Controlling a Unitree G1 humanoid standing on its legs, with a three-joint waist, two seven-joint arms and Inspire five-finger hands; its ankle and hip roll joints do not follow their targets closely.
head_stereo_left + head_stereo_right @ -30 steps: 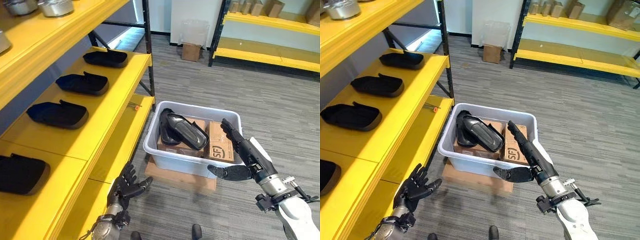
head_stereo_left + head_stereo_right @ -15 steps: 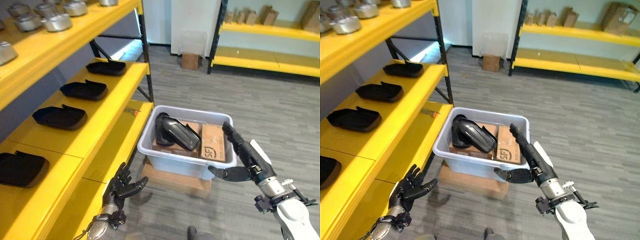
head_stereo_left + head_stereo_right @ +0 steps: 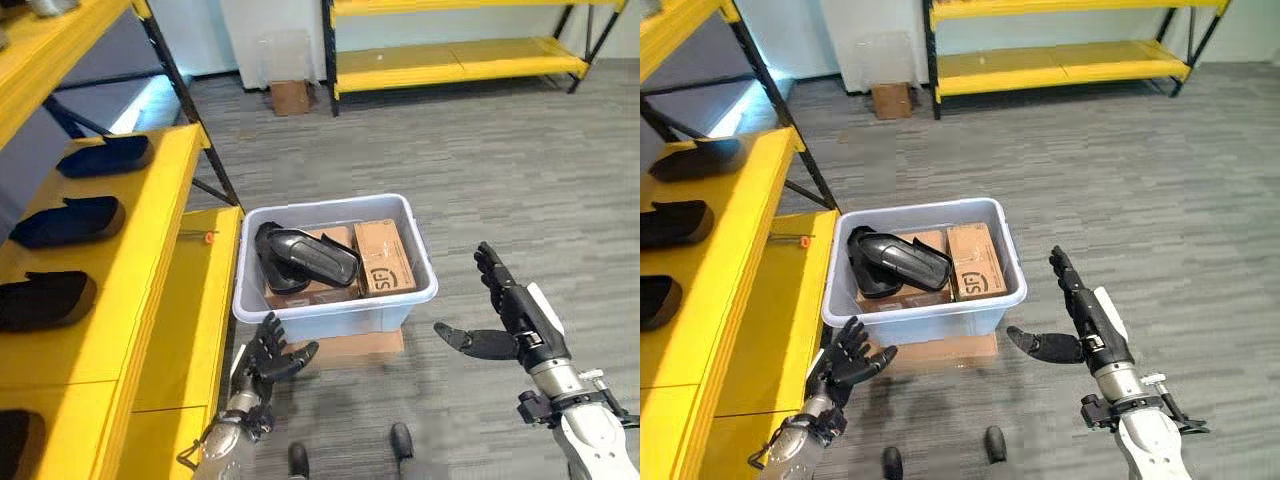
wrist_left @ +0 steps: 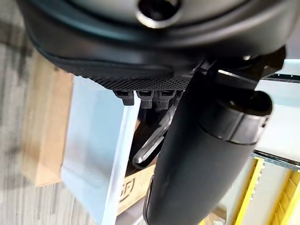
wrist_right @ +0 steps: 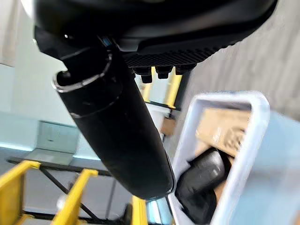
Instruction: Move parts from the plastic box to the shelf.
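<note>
Right robot hand (image 3: 515, 318) off plastic box (image 3: 335, 310)

- Both eye views look down from the head at the plastic box (image 3: 334, 262) on the floor — same scene, slightly offset.
- Each wrist view peers along its hand, very close, toward that box.

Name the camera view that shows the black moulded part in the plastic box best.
The left eye view: the black moulded part lies whole and unobstructed inside the pale plastic box. The right eye view matches it nearly. Both wrist views catch only a portion past each hand.
</note>
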